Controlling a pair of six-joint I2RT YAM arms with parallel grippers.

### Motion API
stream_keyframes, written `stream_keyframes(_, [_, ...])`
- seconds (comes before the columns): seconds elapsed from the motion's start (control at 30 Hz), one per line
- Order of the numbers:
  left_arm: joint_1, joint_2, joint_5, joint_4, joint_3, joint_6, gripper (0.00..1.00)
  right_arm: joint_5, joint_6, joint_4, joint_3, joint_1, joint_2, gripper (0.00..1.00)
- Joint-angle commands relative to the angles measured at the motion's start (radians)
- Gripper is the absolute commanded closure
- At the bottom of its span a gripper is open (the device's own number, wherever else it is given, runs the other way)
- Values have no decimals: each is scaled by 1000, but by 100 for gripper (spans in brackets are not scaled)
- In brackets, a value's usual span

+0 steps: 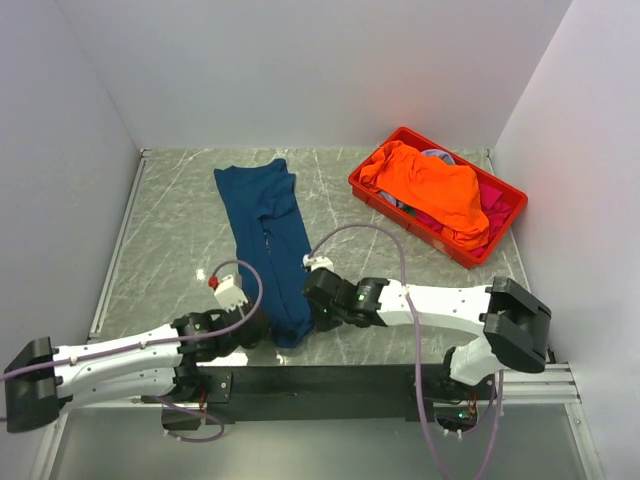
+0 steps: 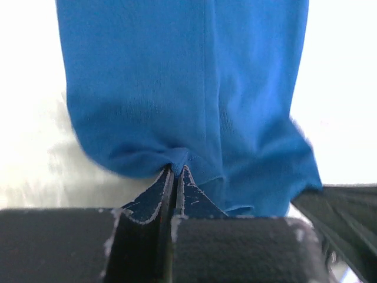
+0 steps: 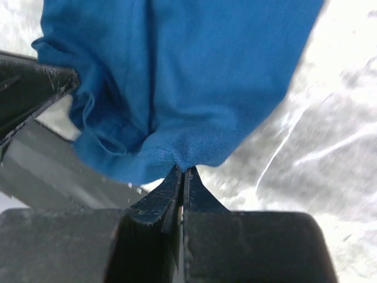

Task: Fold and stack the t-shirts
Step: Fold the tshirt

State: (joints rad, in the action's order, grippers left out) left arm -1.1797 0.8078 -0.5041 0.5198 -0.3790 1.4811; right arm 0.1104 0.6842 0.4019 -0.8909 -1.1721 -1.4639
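A dark navy-blue t-shirt (image 1: 262,215) lies folded into a long narrow strip that runs from the far middle of the table toward the arms. Both grippers hold its near end. My left gripper (image 1: 265,326) is shut on the near left corner of the hem, and in the left wrist view its fingertips (image 2: 177,168) pinch a pucker of blue cloth (image 2: 188,88). My right gripper (image 1: 312,300) is shut on the near right corner, its tips (image 3: 182,170) biting the cloth edge (image 3: 188,76). An orange t-shirt (image 1: 430,185) lies heaped on magenta-pink ones (image 1: 495,208) in the crate.
A red plastic crate (image 1: 372,192) stands at the far right, close to the right wall. White walls close in the marbled table (image 1: 170,250) on three sides. A black rail (image 1: 330,380) runs along the near edge between the arm bases.
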Motion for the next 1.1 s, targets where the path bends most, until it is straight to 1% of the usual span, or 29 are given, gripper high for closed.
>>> stream_keyframes(0.0, [106, 33, 38, -125, -8, -183, 100, -12, -66, -24, -61, 43, -33, 100])
stream_keyframes(0.1, [150, 44, 1, -113, -44, -235, 99, -28, -98, -26, -115, 71, -78, 100])
stream_keyframes(0.17, [212, 47, 16, -125, -49, -274, 99, -38, -115, -26, -146, 87, -122, 100])
stream_keyframes(0.2, [239, 48, 24, -153, -44, -313, 99, -46, -132, -29, -175, 109, -139, 100])
stream_keyframes(0.23, [294, 50, 35, -171, -38, -332, 99, -51, -140, -29, -190, 117, -169, 100])
stream_keyframes(0.33, [380, 62, 64, -243, -23, -399, 100, -60, -172, -21, -253, 161, -229, 100])
stream_keyframes(0.5, [472, 105, 65, -305, -38, -481, 99, -77, -225, 6, -376, 224, -323, 100])
stream_keyframes(0.63, [570, 137, 84, -346, -63, -521, 99, -97, -252, 23, -453, 268, -389, 100])
stream_keyframes(0.73, [630, 160, 137, -400, -75, -554, 99, -107, -273, 43, -511, 301, -427, 100])
stream_keyframes(0.87, [669, 212, 159, -448, -113, -585, 99, -107, -302, 84, -608, 325, -483, 100])
stream_keyframes(1.0, [735, 278, 205, -512, -150, -628, 99, -107, -328, 138, -743, 364, -568, 100])
stream_keyframes(1.03, [768, 293, 213, -512, -165, -634, 99, -129, -331, 147, -767, 370, -584, 100])
stream_keyframes(1.07, [781, 321, 220, -546, -172, -642, 99, -132, -336, 153, -810, 376, -599, 100])
